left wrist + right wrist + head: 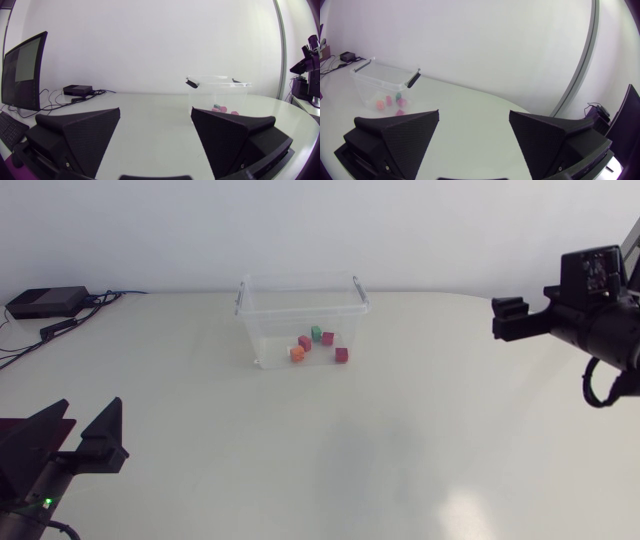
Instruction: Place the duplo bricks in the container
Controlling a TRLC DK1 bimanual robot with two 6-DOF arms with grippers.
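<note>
**Desk:** Where do the bricks stand?

**Photographer:** Five duplo bricks (304,342) lie loose on the floor of the clear, lidless container (262,330). The container stands toward the far side of the table (330,470), about midway across. An orange brick (296,353) is nearest the front wall and a green brick (316,333) farthest back, with three reddish ones around them. From above it cannot be told whether any of them touch

**Desk:** What is hidden?

**Photographer:** In the left wrist view one of that gripper's own fingers covers the container's lower part, so only a few brick tops show above it. In the right wrist view the container is well off beside a finger, and its bricks are too small to count surely

**Desk:** And the grippers?

**Photographer:** The left gripper (75,432), at the table's near left corner, has its wedge fingers spread wide with nothing between them, and most of its arm is cut off. The right gripper (520,320) hangs over the table's right side, well apart from the container. From above its fingers are hard to separate, but its wrist view shows them wide apart and empty

**Desk:** Anything else on the table?

**Photographer:** A black box (45,302) with cables, at the far left corner
</note>
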